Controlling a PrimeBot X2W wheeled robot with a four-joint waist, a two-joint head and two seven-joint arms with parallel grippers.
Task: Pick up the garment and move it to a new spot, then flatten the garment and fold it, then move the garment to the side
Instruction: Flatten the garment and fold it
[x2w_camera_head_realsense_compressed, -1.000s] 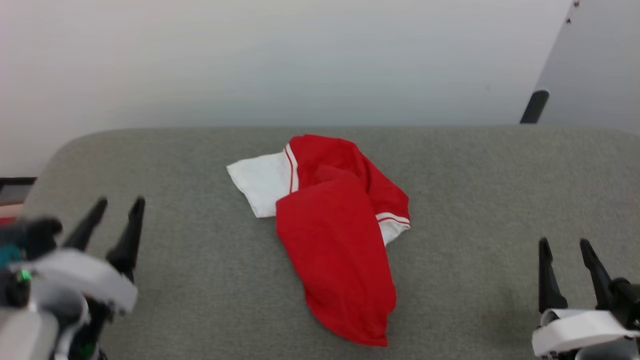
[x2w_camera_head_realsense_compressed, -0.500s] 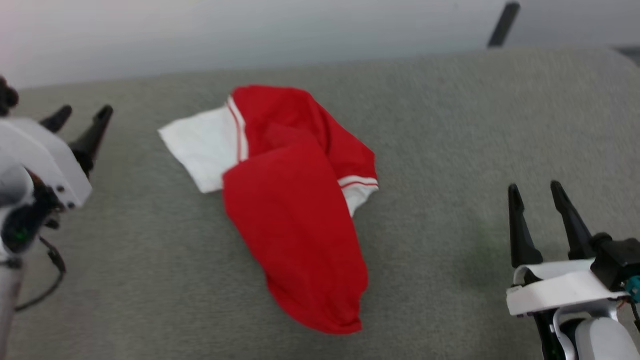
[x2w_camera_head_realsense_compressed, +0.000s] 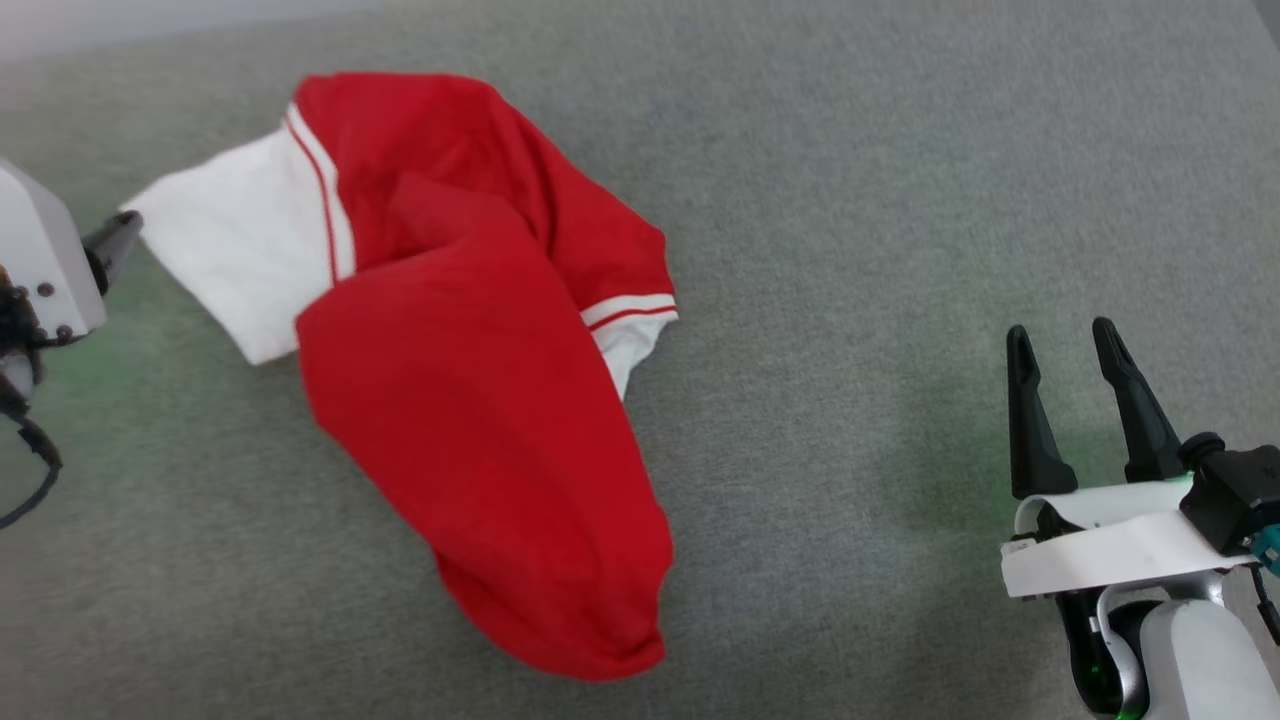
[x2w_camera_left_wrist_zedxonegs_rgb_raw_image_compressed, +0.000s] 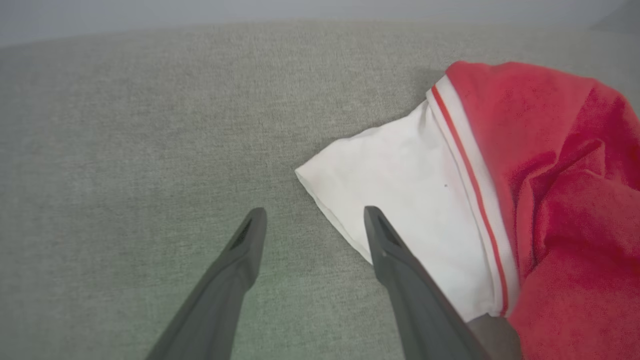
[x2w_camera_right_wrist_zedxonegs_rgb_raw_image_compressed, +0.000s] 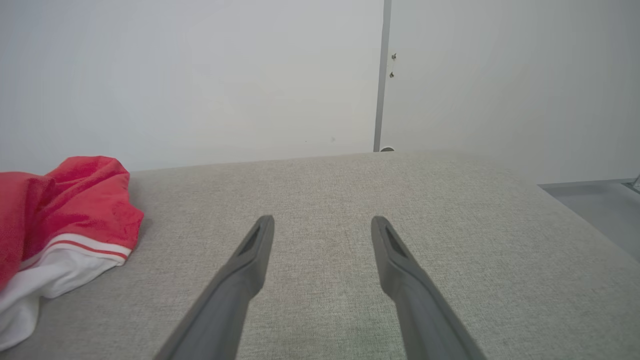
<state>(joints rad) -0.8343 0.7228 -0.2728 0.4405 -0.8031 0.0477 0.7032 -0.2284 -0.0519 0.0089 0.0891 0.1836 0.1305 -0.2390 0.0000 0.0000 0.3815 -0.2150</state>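
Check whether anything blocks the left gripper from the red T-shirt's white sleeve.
Nothing visible does. The open left gripper sits right beside the white sleeve of the T-shirt, with only bare grey fabric surface between them.

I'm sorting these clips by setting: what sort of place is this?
Probably an indoor lab or test room rather than a home. There is a grey fabric-covered table, plain pale walls rise behind it, and a crumpled red-and-white garment lies on it as a work piece.
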